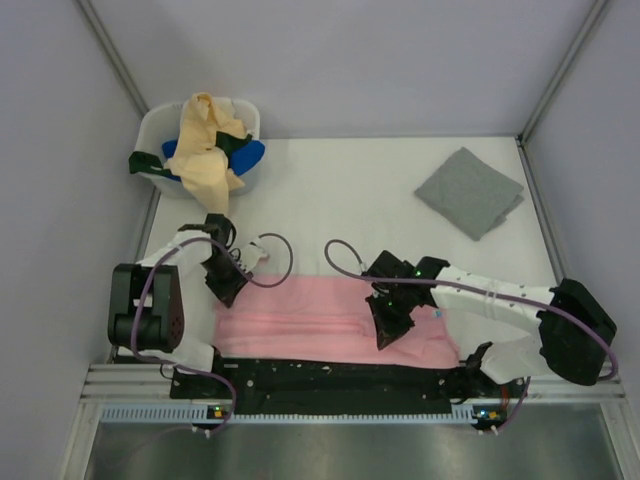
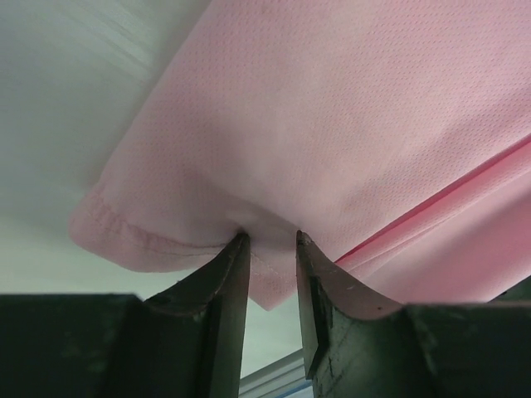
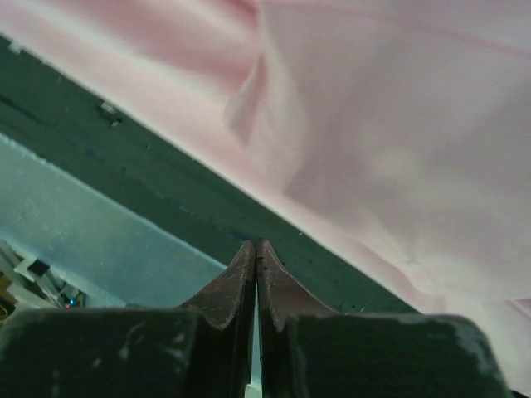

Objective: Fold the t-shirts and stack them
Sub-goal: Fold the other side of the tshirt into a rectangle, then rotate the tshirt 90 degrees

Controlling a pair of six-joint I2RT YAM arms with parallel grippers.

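Nearest the front edge of the table (image 1: 340,190), the pink shirt (image 1: 330,325) lies folded into a long band between the arms. At its left end, the left pincer (image 2: 270,236) is narrowly parted, its tips touching the hem. Over the right half, the right pincer (image 3: 256,245) is pressed closed with nothing between its tips. One grey shirt (image 1: 470,192) sits folded at the far right. The yellow shirt (image 1: 208,150), blue shirt (image 1: 250,155) and dark green shirt (image 1: 145,160) hang from the tub (image 1: 155,125), so I judge most of the work remains.
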